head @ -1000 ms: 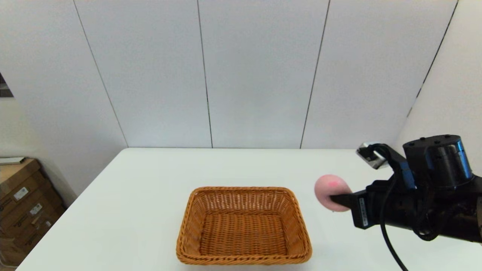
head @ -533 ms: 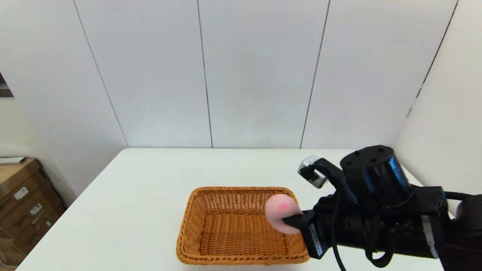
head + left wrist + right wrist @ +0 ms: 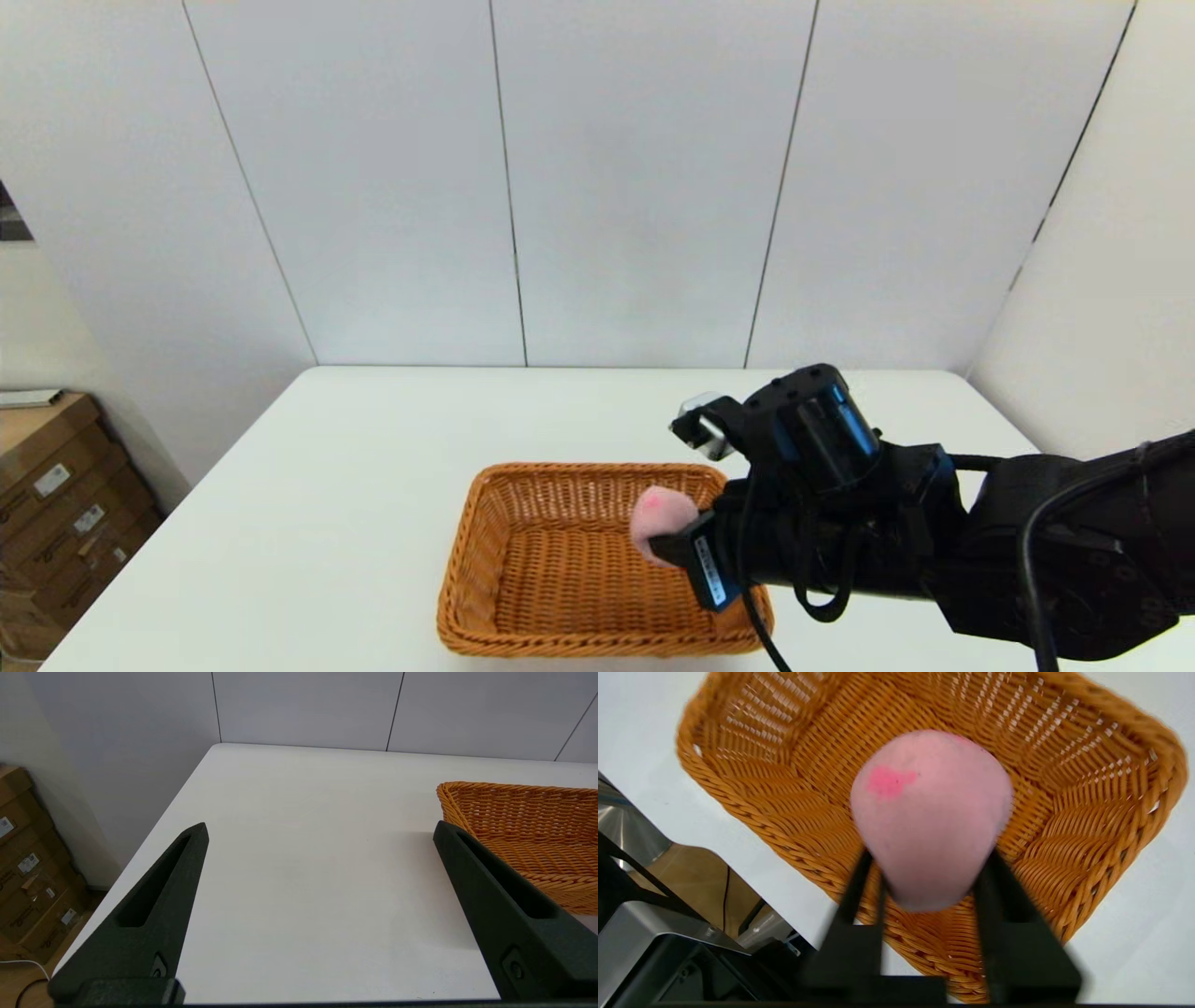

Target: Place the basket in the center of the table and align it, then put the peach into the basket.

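Observation:
The orange-brown wicker basket (image 3: 560, 569) sits on the white table (image 3: 355, 467) near its front middle. My right gripper (image 3: 665, 546) is shut on the pink peach (image 3: 659, 518) and holds it in the air over the basket's right half. In the right wrist view the peach (image 3: 931, 812) sits clamped between both black fingers (image 3: 859, 891), with the basket (image 3: 1087, 826) below it. My left gripper (image 3: 320, 833) hangs open over bare table to the left of the basket (image 3: 523, 826), holding nothing; it is outside the head view.
Cardboard boxes (image 3: 56, 504) stand on the floor off the table's left edge. White wall panels rise behind the table's far edge. A metal frame (image 3: 640, 924) shows below the table's front edge in the right wrist view.
My right arm has carried the peach leftward, from beside the basket's right side to over its right interior, and slightly lower. The basket has stayed in place.

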Available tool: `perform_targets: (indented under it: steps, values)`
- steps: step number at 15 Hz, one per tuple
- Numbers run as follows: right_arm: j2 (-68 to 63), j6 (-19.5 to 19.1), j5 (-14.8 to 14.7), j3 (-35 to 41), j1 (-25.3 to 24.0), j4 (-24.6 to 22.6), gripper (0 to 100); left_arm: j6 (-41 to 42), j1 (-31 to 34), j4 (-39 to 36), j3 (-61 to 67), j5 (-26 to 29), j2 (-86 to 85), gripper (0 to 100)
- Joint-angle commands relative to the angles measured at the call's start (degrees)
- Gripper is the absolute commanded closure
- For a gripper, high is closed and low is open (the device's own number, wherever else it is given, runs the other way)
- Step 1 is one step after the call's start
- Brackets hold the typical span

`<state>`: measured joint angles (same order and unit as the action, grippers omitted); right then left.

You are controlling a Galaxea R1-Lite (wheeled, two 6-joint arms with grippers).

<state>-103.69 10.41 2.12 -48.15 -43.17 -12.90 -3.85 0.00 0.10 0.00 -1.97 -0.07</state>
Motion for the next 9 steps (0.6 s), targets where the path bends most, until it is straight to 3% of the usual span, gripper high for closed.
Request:
perform_targets:
  steps: [1,6,7,9]
  values:
    - [0.0,0.2,0.0,-0.1,0.6,-0.1,0,0.0,0.0,0.0,0.0,0.0,0.0,0]
    - [2.1,0.3,-0.6,0.0,6.9,-0.5,0,-0.1,0.0,0.0,0.0,0.0,0.0,0]
    - [4.0,-0.3,-3.2,-0.1,9.2,-0.5,0,-0.1,0.0,0.0,0.0,0.0,0.0,0]
    - [10.7,-2.1,-12.9,-0.3,13.3,-0.6,0,-0.1,0.0,0.0,0.0,0.0,0.0,0]
